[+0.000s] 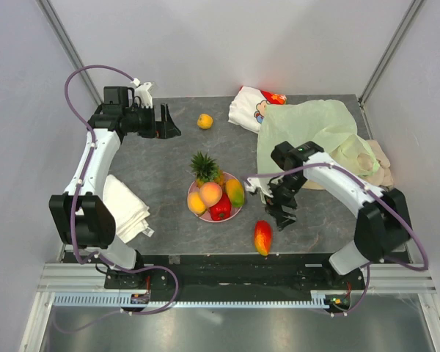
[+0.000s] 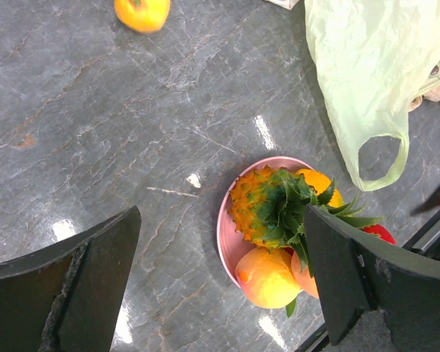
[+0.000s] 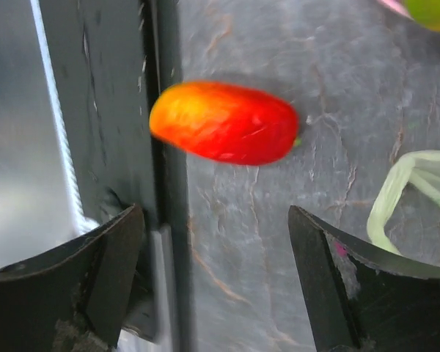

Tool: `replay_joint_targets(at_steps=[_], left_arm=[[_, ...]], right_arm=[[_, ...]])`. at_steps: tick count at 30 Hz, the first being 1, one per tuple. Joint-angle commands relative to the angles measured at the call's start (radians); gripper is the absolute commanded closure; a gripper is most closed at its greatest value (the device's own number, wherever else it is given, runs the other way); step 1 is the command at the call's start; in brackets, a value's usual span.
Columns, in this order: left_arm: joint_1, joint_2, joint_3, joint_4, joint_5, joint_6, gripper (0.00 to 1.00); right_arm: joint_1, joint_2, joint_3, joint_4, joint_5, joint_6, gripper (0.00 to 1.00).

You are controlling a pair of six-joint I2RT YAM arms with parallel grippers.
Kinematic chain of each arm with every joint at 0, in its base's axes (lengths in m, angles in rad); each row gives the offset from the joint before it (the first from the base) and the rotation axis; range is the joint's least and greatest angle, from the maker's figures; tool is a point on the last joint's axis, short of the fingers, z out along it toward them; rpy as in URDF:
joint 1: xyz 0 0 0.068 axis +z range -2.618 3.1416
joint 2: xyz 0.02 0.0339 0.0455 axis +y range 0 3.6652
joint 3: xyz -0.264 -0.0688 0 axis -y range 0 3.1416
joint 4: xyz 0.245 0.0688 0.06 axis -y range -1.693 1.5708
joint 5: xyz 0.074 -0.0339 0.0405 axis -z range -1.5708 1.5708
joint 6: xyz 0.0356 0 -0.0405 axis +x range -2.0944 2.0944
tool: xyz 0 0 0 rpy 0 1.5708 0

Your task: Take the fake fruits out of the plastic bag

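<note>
Progress looks near complete: pineapple (image 1: pixel 201 167) and others crowd the pink plate (image 2: pixel 229 246) at centre, orange (image 1: pixel 204 121) at twelve o'clock, mango (image 1: pixel 262 237) at six, plastic bag (image 1: pixel 308 128) slack at two, while left pincer (image 2: pixel 221 220) and right pincer (image 3: pixel 216 216) gape empty.

Grey marbled table (image 1: pixel 169 158) with white walls behind it. A round pink plate (image 2: pixel 226 238) sits near the table's middle. A folded white towel (image 1: pixel 125 207) lies at the left edge, toward the near side. A white pouch with red cartoon print (image 1: pixel 248 106) lies at the far edge. A beige cloth (image 1: pixel 381 165) lies at the right edge.
</note>
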Motion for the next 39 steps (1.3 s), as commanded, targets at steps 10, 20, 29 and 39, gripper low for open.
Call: replay_joint_targets(at_steps=[10, 20, 29, 39], left_arm=[[0.005, -0.093, -0.061, -0.008, -0.023, 0.070, 0.01], [0.016, -0.164, -0.116, -0.009, -0.023, 0.078, 0.01], [0.016, -0.195, -0.130, -0.006, -0.011, 0.070, 0.01], [0.014, -0.185, -0.098, 0.009, 0.009, 0.052, 0.01]], right_arm=[[0.124, -0.269, -0.250, 0.087, -0.005, -1.180, 0.11], [0.228, -0.169, -0.340, 0.275, 0.051, -1.193, 0.18], [0.285, -0.139, -0.360, 0.349, 0.075, -1.108, 0.54], [0.179, -0.193, -0.067, 0.386, 0.052, -0.586, 0.71]])
